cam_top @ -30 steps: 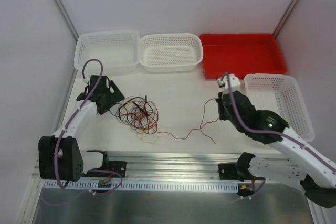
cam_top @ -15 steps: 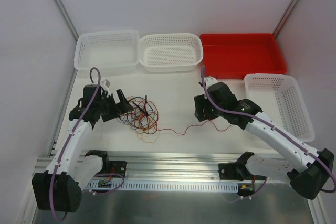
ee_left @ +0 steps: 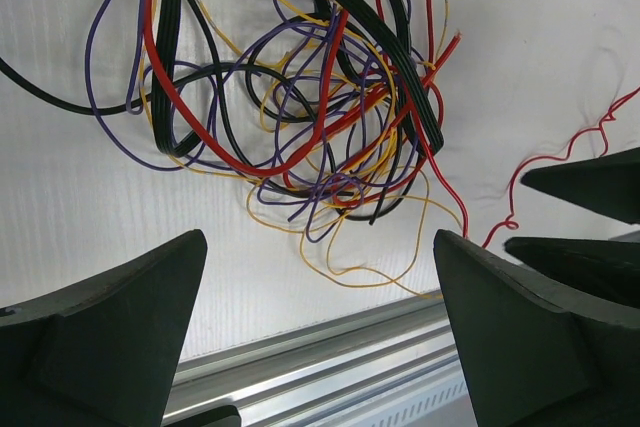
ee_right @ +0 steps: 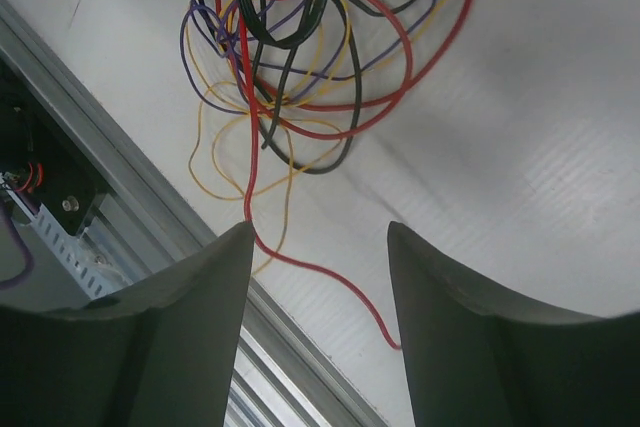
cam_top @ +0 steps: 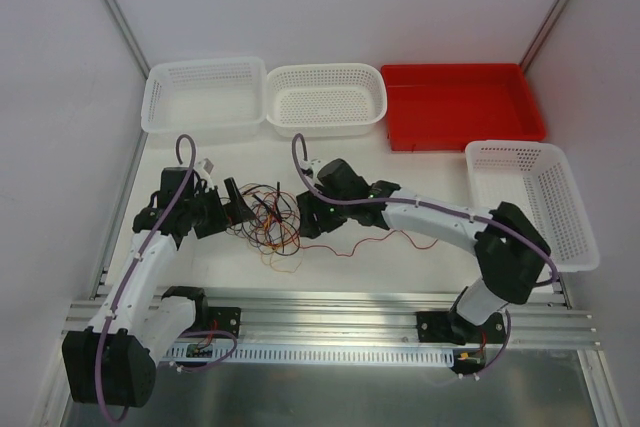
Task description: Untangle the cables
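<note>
The cables lie as one knot of red, yellow, purple and black wires left of the table's middle. A loose red wire trails from the knot to the right. My left gripper sits at the knot's left edge, open wide and empty. In the left wrist view the cables lie just beyond this left gripper. My right gripper is at the knot's right edge, open and empty. In the right wrist view the red wire runs on the table below the gap of this right gripper, and the cables lie ahead.
Two white baskets and a red tray line the far edge. A third white basket stands at the right. An aluminium rail runs along the near edge, close below the wires.
My right arm swung left across the table to the knot, and its jaws opened and let go of the red wire. My left gripper moved in towards the knot.
</note>
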Controlling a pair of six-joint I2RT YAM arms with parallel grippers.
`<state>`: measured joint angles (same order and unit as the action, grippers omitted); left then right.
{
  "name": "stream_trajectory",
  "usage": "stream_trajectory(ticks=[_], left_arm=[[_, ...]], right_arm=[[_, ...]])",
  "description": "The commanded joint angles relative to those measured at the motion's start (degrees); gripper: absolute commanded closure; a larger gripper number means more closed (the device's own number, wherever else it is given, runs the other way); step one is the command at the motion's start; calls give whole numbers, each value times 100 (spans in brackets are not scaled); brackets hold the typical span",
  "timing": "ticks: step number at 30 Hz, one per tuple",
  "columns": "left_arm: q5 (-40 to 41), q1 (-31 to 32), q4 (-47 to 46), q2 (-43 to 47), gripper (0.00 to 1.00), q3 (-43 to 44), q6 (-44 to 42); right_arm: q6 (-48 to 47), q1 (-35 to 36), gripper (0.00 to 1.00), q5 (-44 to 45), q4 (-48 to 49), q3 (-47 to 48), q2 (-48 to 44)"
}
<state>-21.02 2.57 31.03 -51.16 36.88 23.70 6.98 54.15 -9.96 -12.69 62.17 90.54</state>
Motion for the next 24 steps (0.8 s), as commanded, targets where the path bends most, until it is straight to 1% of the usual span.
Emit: stream_trajectory(ticks=[1, 6, 8, 11, 13, 14, 16, 20, 24], left_arm=[[-122, -2, 44, -69, 1, 3, -77], [-157, -2, 35, -114, 1, -6, -50], [-166, -2, 35, -114, 1, -6, -50], [-175, -2, 35, -114, 1, -6, -50], [-201, -2, 35, -114, 1, -23, -33], [-210, -2, 35, -123, 1, -23, -15], [-210, -2, 44, -114, 1, -23, 20], [-123, 7, 35, 0, 1, -67, 222], [255, 278, 9, 158, 1, -129, 556]], right_arm=[[513, 157, 42, -498, 969, 365, 393], [541, 280, 50, -542, 1031, 656, 982], [593, 315, 51, -551, 1119, 665, 1070], [664, 350, 57, -569, 1198, 682, 1202], [664, 359, 66, -551, 1199, 717, 1290], [647, 359, 79, -569, 1172, 717, 1317], [568, 368, 99, -569, 962, 805, 1308], [374, 359, 99, -665, 558, 893, 914], [243, 368, 99, -666, 75, 1051, 421]])
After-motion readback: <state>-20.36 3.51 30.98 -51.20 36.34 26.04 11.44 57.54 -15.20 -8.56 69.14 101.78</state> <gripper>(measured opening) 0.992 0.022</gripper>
